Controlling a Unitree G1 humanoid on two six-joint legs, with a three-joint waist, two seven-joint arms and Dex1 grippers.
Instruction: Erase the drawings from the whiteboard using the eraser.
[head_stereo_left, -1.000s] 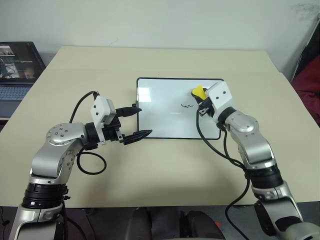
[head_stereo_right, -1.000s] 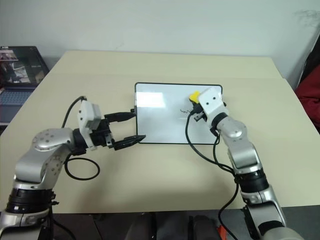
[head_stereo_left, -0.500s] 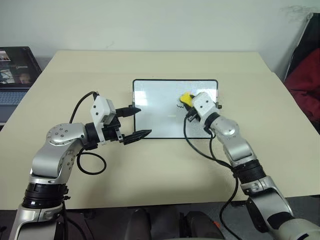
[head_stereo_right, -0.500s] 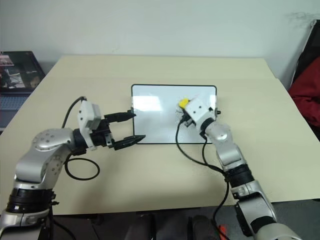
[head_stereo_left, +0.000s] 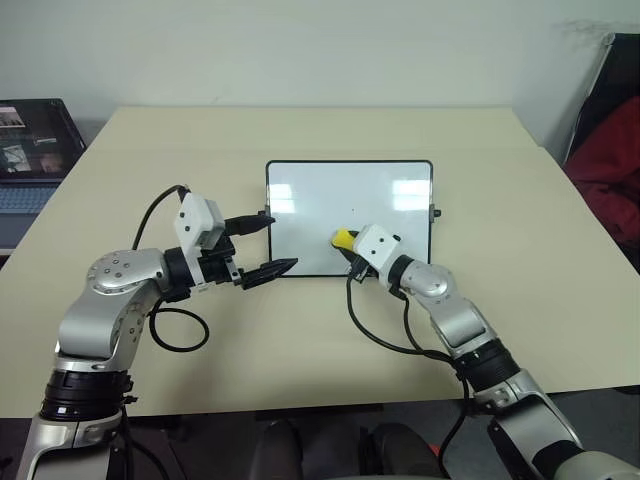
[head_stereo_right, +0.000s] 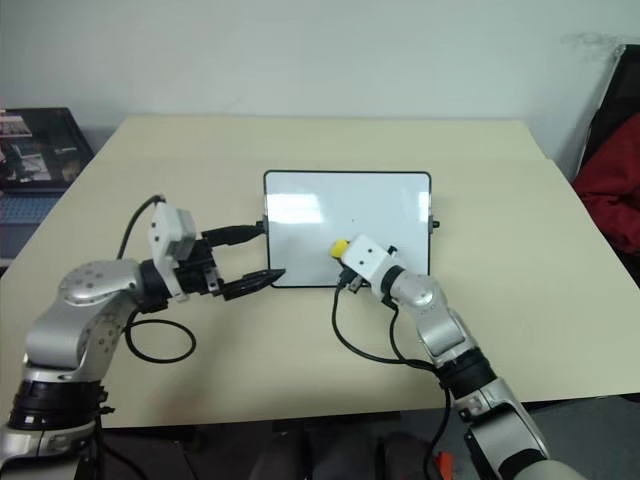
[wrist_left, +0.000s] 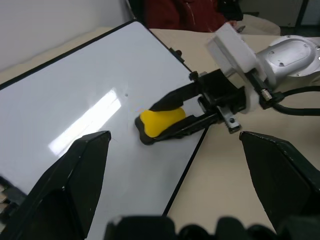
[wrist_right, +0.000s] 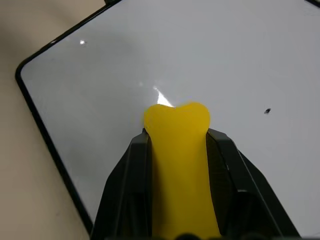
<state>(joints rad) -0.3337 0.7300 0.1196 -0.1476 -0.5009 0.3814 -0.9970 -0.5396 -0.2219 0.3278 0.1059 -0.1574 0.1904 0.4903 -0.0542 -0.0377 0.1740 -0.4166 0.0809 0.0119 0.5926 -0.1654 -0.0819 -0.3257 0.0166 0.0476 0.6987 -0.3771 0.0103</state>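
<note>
The whiteboard (head_stereo_left: 349, 216) is laid flat near the middle of a beige table (head_stereo_left: 520, 200), its white face almost wholly clean, with only a tiny dark speck (wrist_right: 268, 110) seen on it. The yellow eraser (head_stereo_left: 342, 239) is clamped between the closed fingers of the right gripper (head_stereo_left: 347, 245) and is pressed to the board close to its near edge. The left gripper (head_stereo_left: 262, 246) is held with its fingers spread wide and empty, just beside the board's left edge. A laptop (head_stereo_left: 30, 150) is seen off the table's left side.
</note>
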